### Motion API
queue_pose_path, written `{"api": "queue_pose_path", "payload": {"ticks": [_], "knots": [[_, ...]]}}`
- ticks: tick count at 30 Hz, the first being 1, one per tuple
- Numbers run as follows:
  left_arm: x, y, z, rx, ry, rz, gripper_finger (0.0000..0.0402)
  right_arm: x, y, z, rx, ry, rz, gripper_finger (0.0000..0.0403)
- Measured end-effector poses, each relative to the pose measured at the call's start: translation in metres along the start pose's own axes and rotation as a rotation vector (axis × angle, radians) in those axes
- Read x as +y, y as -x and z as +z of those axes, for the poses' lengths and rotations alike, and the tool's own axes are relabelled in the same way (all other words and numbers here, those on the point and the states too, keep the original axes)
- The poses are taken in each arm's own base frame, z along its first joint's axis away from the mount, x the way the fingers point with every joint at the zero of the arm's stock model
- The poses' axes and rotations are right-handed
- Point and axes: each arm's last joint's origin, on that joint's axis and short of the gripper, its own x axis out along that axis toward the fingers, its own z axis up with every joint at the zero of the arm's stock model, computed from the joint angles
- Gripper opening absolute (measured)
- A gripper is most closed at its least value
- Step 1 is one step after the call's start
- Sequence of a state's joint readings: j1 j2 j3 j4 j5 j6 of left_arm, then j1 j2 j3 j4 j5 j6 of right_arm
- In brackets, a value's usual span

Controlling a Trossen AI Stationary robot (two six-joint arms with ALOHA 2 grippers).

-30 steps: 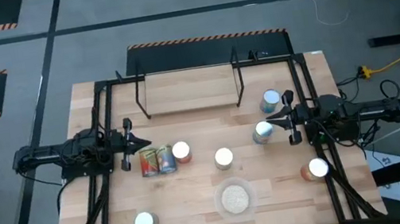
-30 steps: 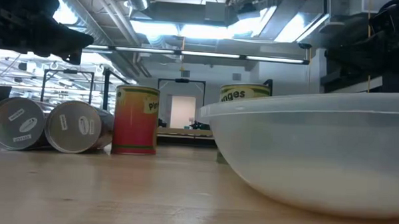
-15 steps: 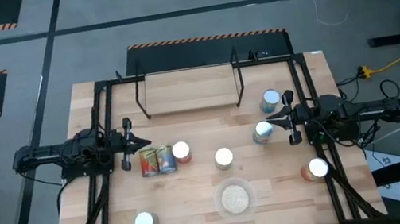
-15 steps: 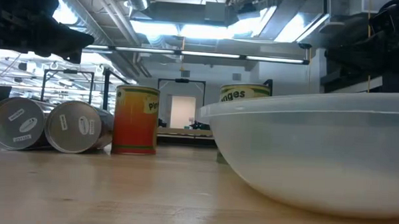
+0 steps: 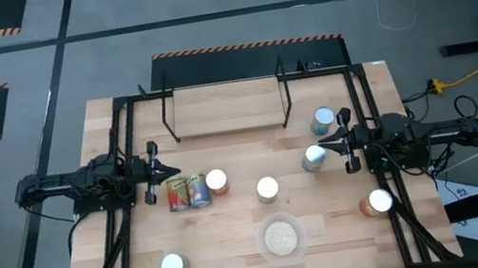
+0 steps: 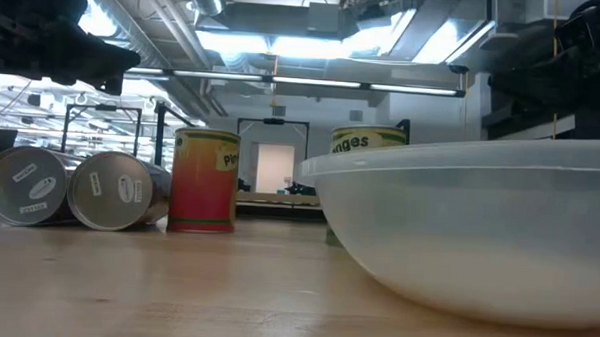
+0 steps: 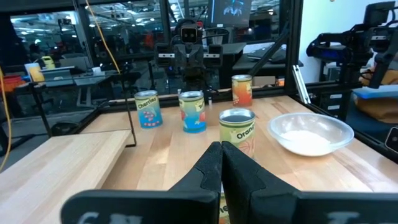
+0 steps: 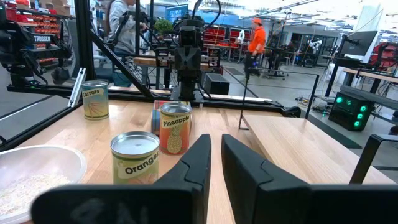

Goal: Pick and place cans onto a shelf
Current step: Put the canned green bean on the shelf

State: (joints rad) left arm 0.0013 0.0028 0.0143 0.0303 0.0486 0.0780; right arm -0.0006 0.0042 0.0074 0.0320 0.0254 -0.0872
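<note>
Cans [image 5: 267,187] are waiting mid-worktop, shelf [image 5: 227,107] bare at the far edge, and I am keeping my left fingers [image 7: 219,163] pressed together, right fingers [image 8: 214,155] narrowly parted, needing wider before grasping.

We read "Orange" on a can [image 8: 134,158], "Pineapple" on the can [image 8: 175,128] behind it, and "Carrots" on a third can [image 8: 95,99]. A blue can [image 7: 147,109] read "Cherries", and a black robot arm read "TROSSEN".
</note>
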Motion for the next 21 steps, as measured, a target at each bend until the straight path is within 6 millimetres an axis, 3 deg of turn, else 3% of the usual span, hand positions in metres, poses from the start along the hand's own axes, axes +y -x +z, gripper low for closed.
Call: {"api": "queue_pose_path", "payload": {"ticks": [7,21], "knots": [[0.0002,0.0000,0.0005,-0.005,-0.023,0.005,0.0009,0.0000,0.0000,0.0000,0.000,0.000,0.000,0.0045],[0.0003,0.0000,0.0010,-0.010,-0.021,0.008,0.0107,0.0000,0.0000,0.0000,0.000,0.000,0.000,0.0045]]}}
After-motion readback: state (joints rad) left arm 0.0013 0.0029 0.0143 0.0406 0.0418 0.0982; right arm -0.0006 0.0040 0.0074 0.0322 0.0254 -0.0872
